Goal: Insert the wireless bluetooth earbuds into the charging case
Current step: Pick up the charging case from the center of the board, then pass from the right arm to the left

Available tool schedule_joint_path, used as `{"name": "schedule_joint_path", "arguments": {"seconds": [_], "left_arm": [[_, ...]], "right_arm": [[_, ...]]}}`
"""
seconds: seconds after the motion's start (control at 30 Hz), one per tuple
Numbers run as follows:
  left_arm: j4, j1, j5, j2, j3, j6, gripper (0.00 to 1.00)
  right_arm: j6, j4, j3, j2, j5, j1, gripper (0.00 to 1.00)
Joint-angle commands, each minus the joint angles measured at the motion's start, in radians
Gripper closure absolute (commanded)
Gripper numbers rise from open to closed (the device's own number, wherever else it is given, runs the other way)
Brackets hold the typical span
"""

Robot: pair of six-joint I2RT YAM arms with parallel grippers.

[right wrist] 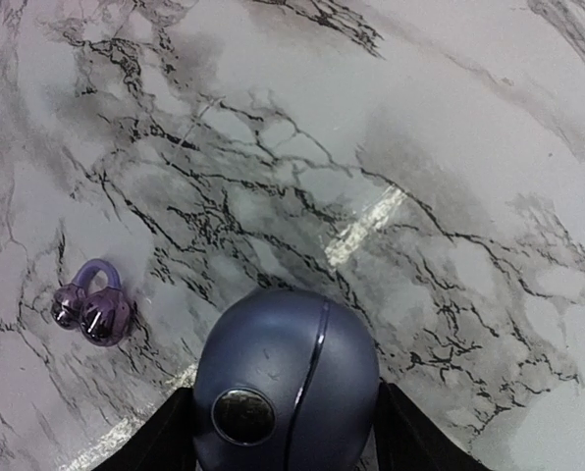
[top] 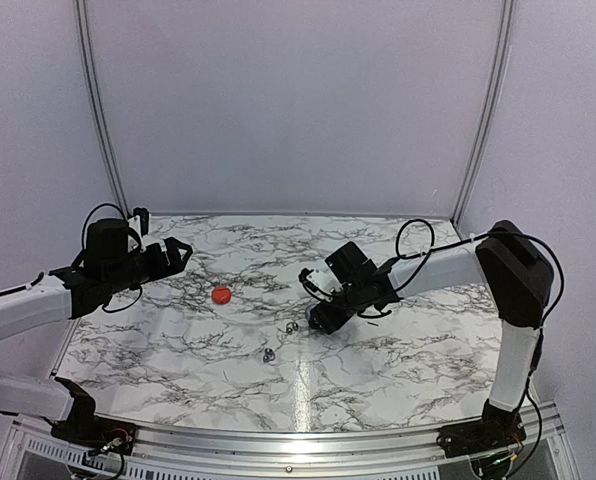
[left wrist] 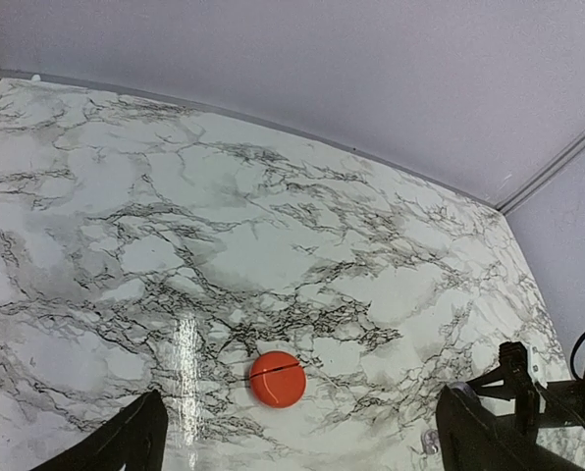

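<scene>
Between the seemingly clamped right fingers, the charging case, seam straight ahead; left fingers apart.

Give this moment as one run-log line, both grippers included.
left gripper: open | right gripper: jaws around blue case, grip unclear | red case: closed, untouched | earbud: lying loose

White worktop veined in black like marble. A round red case lies left of centre. Towards the front edge, apart from it, lie two tiny glossy buds: one earbud mid-worktop, the other earbud near it, closer to the front
</scene>
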Motion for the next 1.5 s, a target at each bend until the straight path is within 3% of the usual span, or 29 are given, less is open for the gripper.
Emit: {"name": "schedule_joint_path", "arguments": {"seconds": [0.0, 0.33, 0.67, 1.03, 1.47], "left_arm": [[-0.004, 0.005, 0.05, -0.014, -0.004, 0.036, 0.01], [0.052, 0.005, 0.243, -0.048, -0.047, 0.051, 0.02], [0.1, -0.063, 0.532, -0.045, -0.052, 0.062, 0.12], [0.22, -0.29, 0.615, 0.055, -0.016, 0.012, 0.24], [0.369, -0.416, 0.617, 0.175, 0.023, -0.031, 0.32]], "right_arm": [[-0.031, -0.031, 0.019, 0.018, 0.021, -0.02, 0.42], [-0.091, -0.009, -0.037, -0.15, -0.03, -0.01, 0.59], [-0.219, 0.007, -0.083, -0.368, 0.023, 0.131, 0.61], [-0.305, -0.021, -0.064, -0.475, 0.14, 0.328, 0.61], [-0.356, -0.052, -0.023, -0.46, 0.262, 0.444, 0.62]]}}
